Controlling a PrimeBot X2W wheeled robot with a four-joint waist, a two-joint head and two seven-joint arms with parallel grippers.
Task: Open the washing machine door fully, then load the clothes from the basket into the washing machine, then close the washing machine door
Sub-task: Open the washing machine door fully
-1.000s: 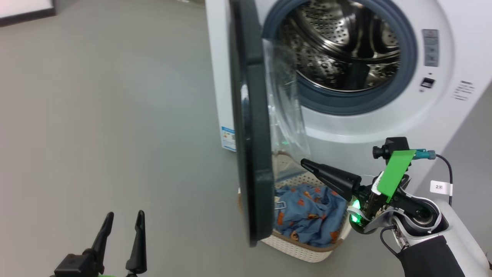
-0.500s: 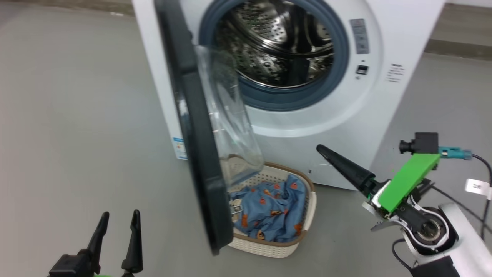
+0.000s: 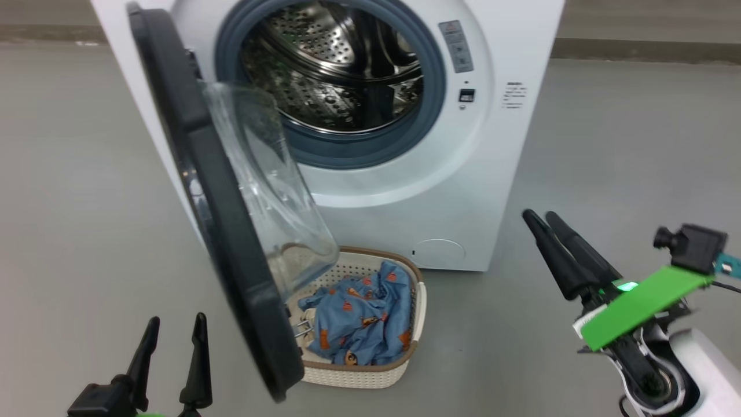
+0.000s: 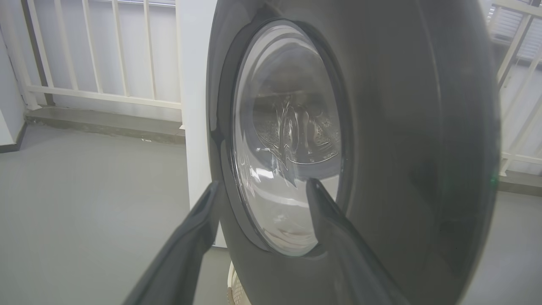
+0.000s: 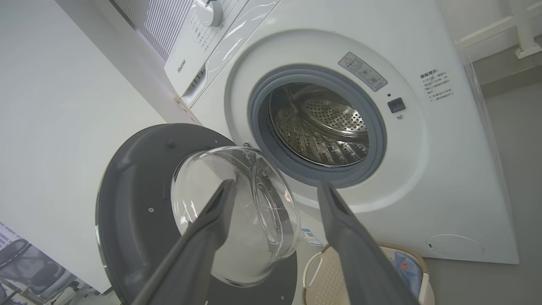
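Observation:
The white washing machine (image 3: 509,174) stands with its steel drum (image 3: 330,75) exposed. The washing machine door (image 3: 226,249) hangs swung out to the left, its glass bowl (image 3: 266,191) bulging inward. Below it on the floor, the basket (image 3: 419,313) holds the blue printed clothes (image 3: 359,313). My left gripper (image 3: 173,327) is open and empty, low at the left, outside the door; in the left wrist view the left gripper (image 4: 262,186) faces the door's outer face (image 4: 402,127). My right gripper (image 3: 538,215) hangs right of the basket, touching nothing. In the right wrist view the right gripper (image 5: 276,185) is open before the door (image 5: 135,190).
Grey floor (image 3: 625,145) spreads on both sides of the machine. A round service cap (image 3: 440,252) sits low on the machine's front. A white railing (image 4: 97,55) runs behind the machine, and a white wall (image 5: 63,127) stands beside it.
The camera has swung, shifting the whole picture. My right gripper has opened and drawn back to the right, away from the door and basket. The left gripper has stayed open.

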